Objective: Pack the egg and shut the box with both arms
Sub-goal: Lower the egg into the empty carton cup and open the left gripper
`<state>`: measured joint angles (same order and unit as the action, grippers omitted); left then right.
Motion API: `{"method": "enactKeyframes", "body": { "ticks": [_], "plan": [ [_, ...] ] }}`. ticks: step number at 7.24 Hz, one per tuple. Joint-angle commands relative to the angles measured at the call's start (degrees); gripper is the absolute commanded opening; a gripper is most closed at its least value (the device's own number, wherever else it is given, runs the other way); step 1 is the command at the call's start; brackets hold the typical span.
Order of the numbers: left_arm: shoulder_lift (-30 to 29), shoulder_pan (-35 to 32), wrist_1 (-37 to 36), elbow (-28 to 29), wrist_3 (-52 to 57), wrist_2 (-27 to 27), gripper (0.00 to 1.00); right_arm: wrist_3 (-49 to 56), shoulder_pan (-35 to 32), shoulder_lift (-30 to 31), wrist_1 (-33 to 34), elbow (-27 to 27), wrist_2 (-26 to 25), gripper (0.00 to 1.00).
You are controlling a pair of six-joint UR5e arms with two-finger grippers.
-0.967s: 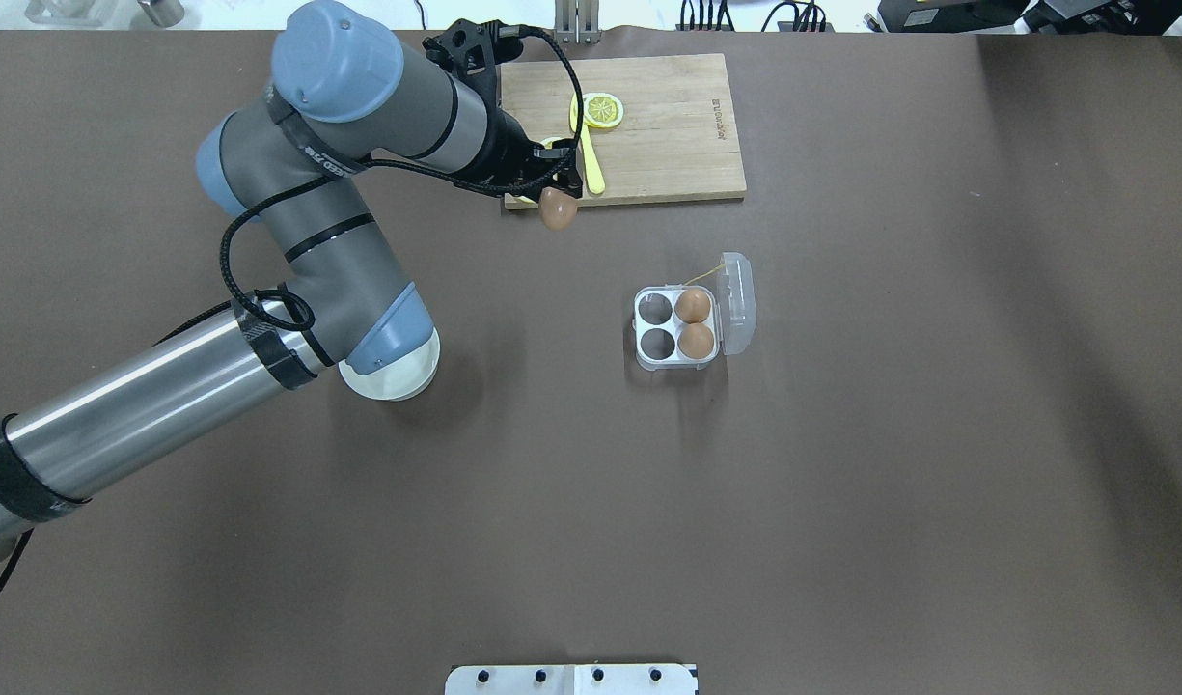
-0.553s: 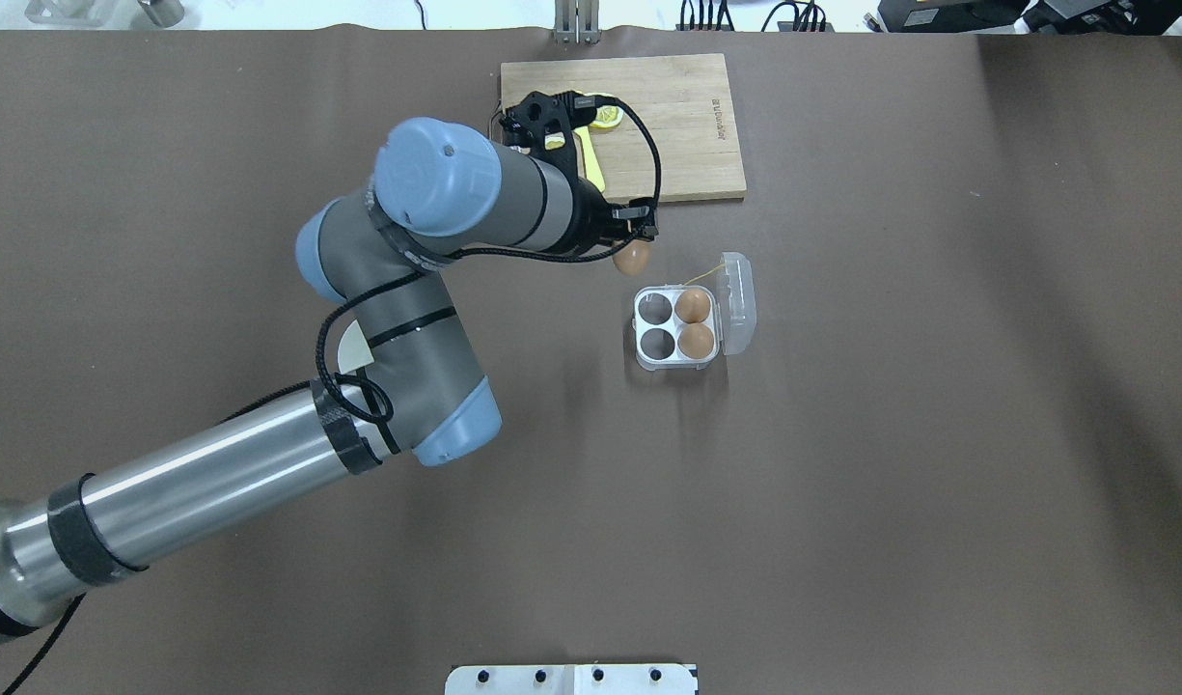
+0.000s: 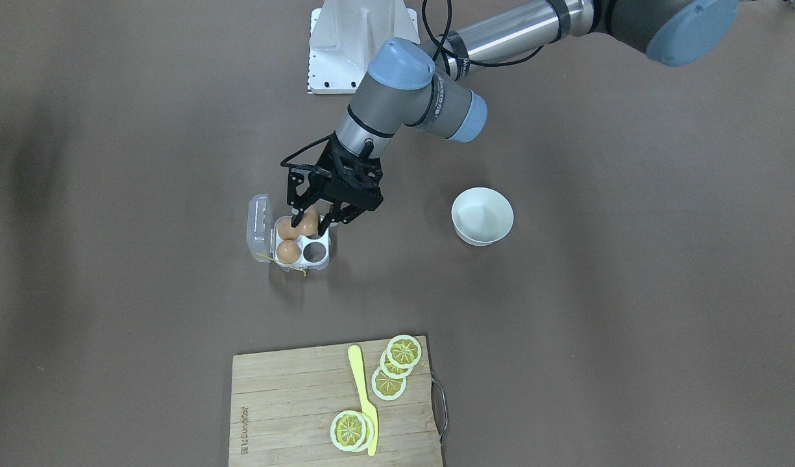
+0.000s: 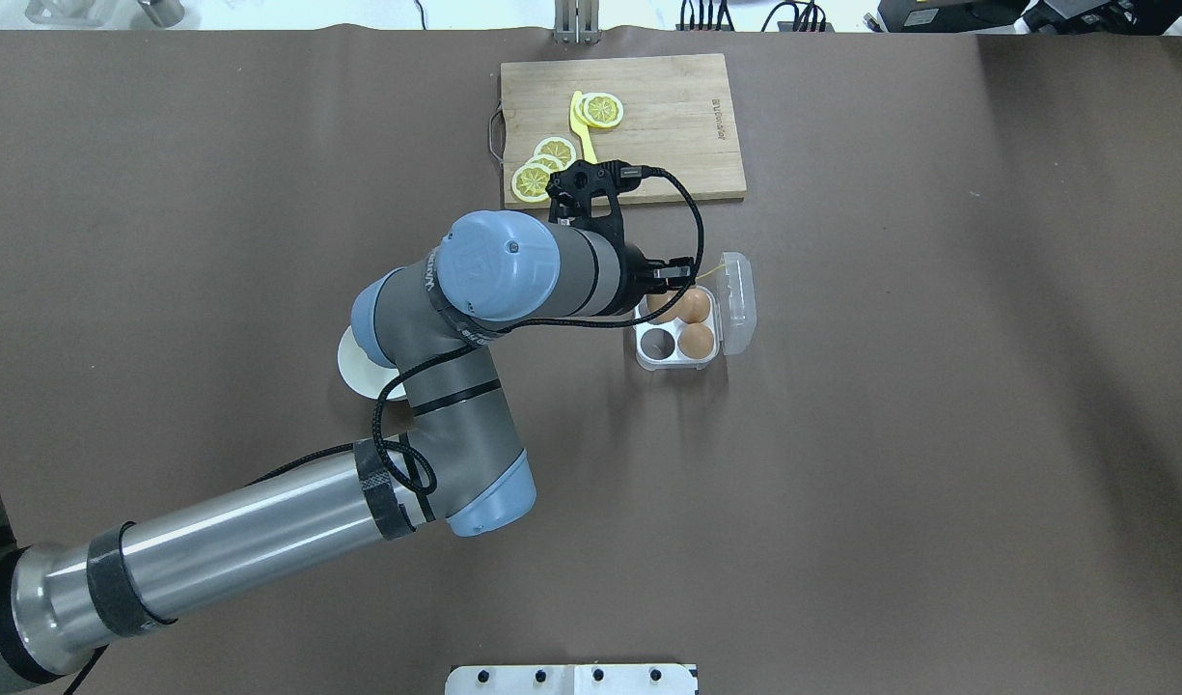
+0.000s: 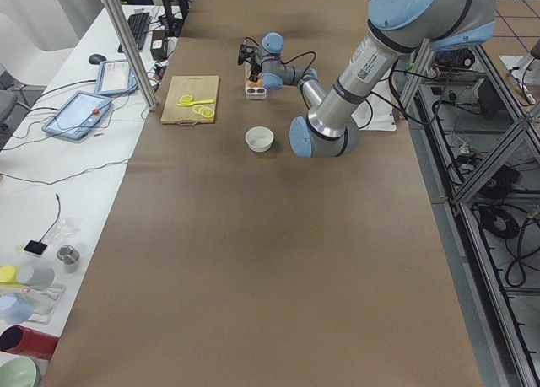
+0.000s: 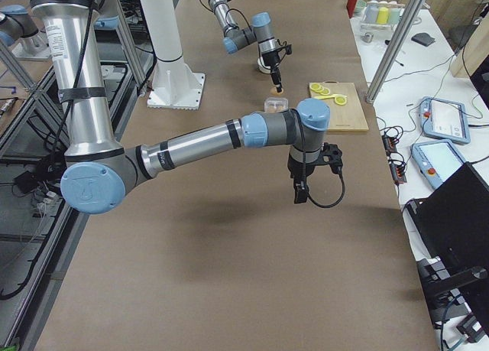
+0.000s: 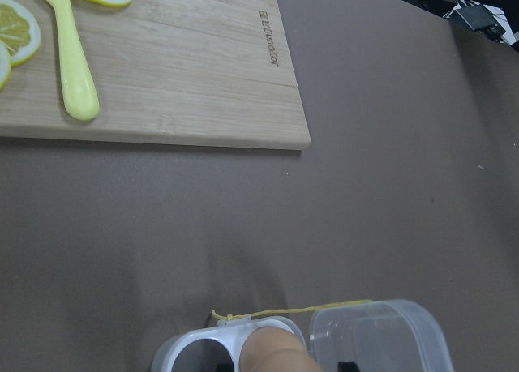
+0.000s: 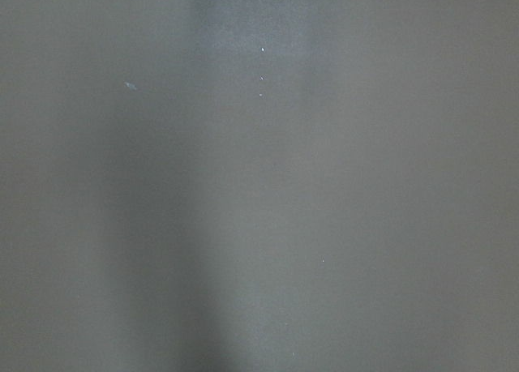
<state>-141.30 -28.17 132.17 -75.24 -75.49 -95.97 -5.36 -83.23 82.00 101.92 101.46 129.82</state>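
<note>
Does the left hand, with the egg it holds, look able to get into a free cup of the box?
Probably yes. The left hand holds the egg just over the box, the lid is open to the side, and nothing covers the cups.

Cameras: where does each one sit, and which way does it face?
Front-facing: operators' side, looking down; left arm, egg over box.
Overhead: opposite side, looking forward, down; left arm.
Exterior left: table end; left arm near.
Exterior right: other end; right arm near.
Left wrist: over box, toward cutting board.
Right wrist: bare table only.
First two share the box.
</note>
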Motion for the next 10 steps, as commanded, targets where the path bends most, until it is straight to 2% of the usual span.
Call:
{"method": "enactKeyframes", "body": {
  "ticks": [1, 2, 3, 4, 9, 10],
  "plan": [
    [-0.1, 0.4, 0.0, 0.5, 0.1, 0.3, 0.48, 0.0, 0.0, 0.0, -0.1, 0.0, 0.0, 1.00],
    [-0.1, 0.7, 0.0, 0.5, 0.1, 0.3, 0.50, 0.0, 0.0, 0.0, -0.1, 0.0, 0.0, 1.00],
    [-0.1, 0.7, 0.0, 0.5, 0.1, 0.3, 0.83, 0.0, 0.0, 0.0, -0.1, 0.0, 0.0, 1.00],
    [-0.1, 0.7, 0.1, 0.5, 0.2, 0.3, 0.91, 0.0, 0.0, -0.1, -0.1, 0.0, 0.0, 1.00],
    [0.7, 0.1, 0.0, -0.3, 3.2, -0.4, 0.90, 0.0, 0.0, -0.3, -0.3, 0.4, 0.0, 1.00],
    [1.9, -0.6, -0.1, -1.7, 3.3, -2.1, 0.89, 0.0, 0.1, -0.3, -0.3, 0.5, 0.0, 1.00]
  ]
}}
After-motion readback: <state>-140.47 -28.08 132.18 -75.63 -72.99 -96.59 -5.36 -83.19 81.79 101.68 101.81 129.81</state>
